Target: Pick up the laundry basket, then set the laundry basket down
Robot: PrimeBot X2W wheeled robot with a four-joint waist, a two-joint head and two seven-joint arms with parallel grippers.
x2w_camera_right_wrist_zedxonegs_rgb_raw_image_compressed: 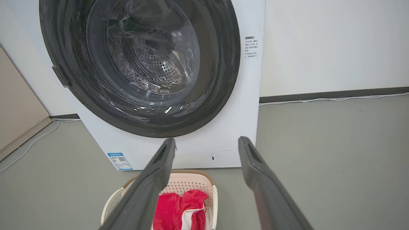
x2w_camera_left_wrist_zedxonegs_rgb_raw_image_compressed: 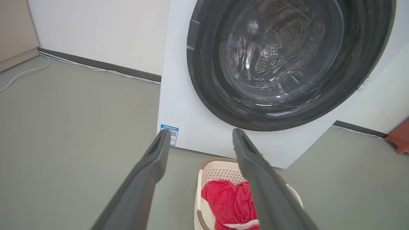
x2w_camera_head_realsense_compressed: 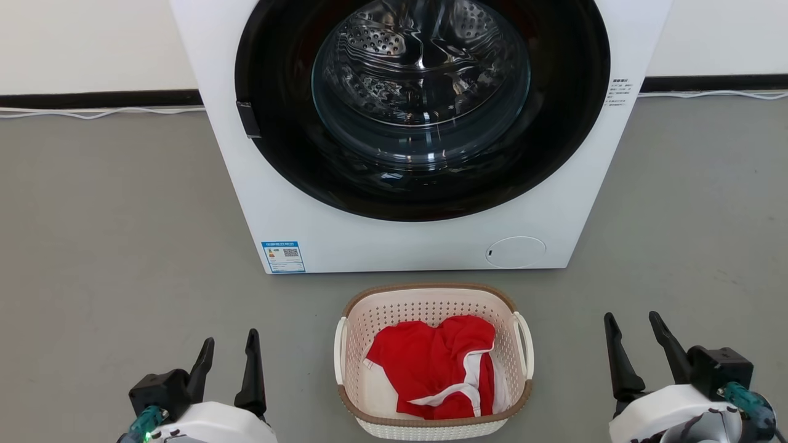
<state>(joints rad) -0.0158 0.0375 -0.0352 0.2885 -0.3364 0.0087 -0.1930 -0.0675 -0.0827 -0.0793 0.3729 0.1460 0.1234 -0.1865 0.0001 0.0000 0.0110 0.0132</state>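
Grey floor [x2w_camera_head_realsense_compressed: 111, 246] bearing washing machine [x2w_camera_head_realsense_compressed: 381, 246] and, just before it, laundry basket [x2w_camera_head_realsense_compressed: 431, 288]

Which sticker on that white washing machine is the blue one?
The QR-code sticker at the lower left corner; the black-text sticker near the upper right has no blue.

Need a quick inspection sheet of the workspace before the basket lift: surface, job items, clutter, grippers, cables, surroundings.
Surface: grey floor, smooth, no spills seen.
Job's things: laundry basket upright on the floor in front of the washing machine, apart from it; red and white garment inside.
Clutter: reddish-brown object at the floor's edge beside the machine, kind unclear.
Grippers: left gripper and right gripper open, one on each side of the basket, touching nothing.
Cables: white cable along the dark baseboard, away from the basket.
Surroundings: white wall; machine door appears shut.
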